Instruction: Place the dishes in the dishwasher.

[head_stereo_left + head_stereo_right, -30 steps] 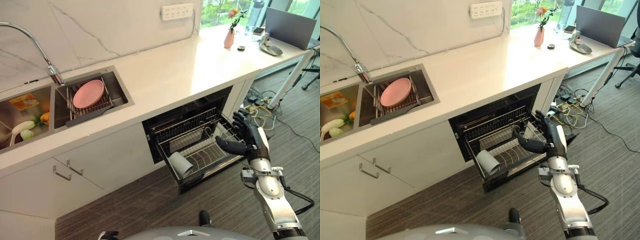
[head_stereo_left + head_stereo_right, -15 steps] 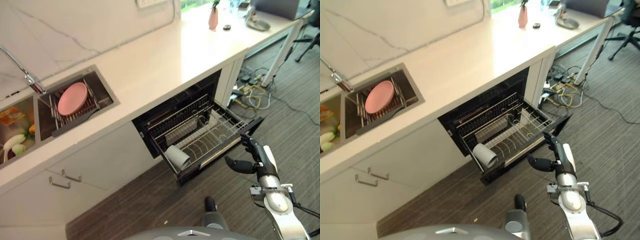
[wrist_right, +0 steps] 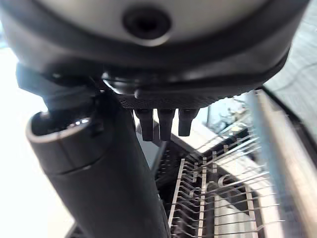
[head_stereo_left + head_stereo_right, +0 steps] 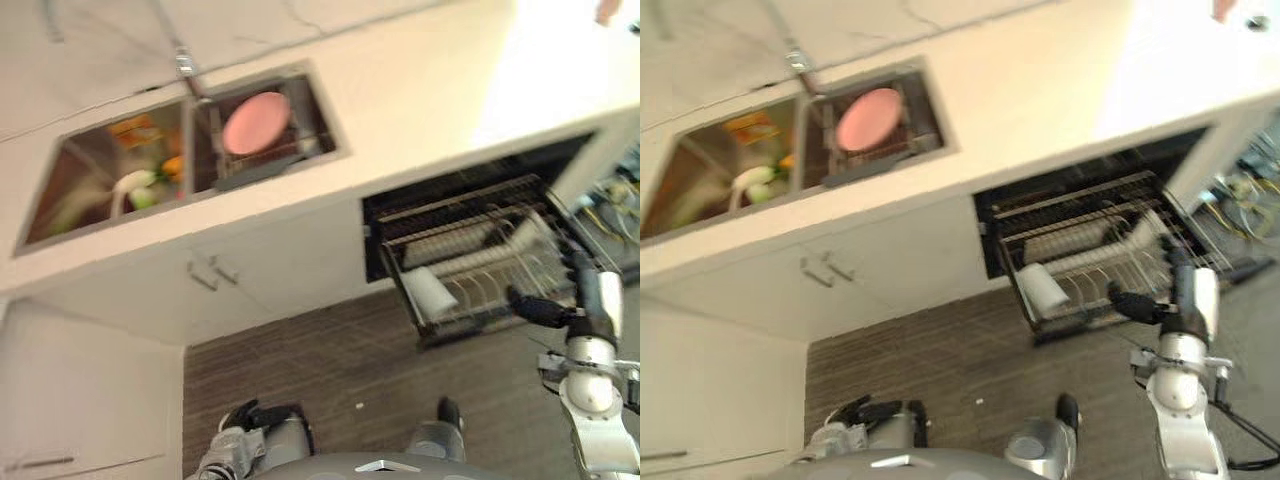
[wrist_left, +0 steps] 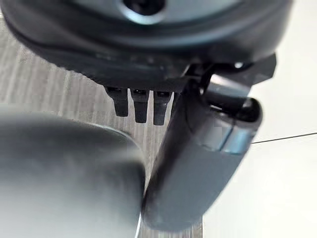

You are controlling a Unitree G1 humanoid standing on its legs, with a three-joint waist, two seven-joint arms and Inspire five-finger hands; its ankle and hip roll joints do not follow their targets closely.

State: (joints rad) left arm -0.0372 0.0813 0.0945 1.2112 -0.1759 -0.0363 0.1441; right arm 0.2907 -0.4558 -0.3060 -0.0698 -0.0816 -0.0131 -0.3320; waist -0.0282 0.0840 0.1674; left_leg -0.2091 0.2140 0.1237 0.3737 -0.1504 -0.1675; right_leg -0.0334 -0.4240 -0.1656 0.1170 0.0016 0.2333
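One pink plate is seen in the sink rack, far from the right hand, whose fingers are spread, empty, beside the pulled-out dishwasher rack.

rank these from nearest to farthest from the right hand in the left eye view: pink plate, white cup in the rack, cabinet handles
1. White cup, lying at the pulled-out rack's front left corner, just left of the right hand.
2. Cabinet handles, on the cupboard front under the sink.
3. Pink plate, propped in the sink's drying rack.

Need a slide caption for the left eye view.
Right hand open at the pulled-out dishwasher rack holding a white cup; pink plate waits in the sink.
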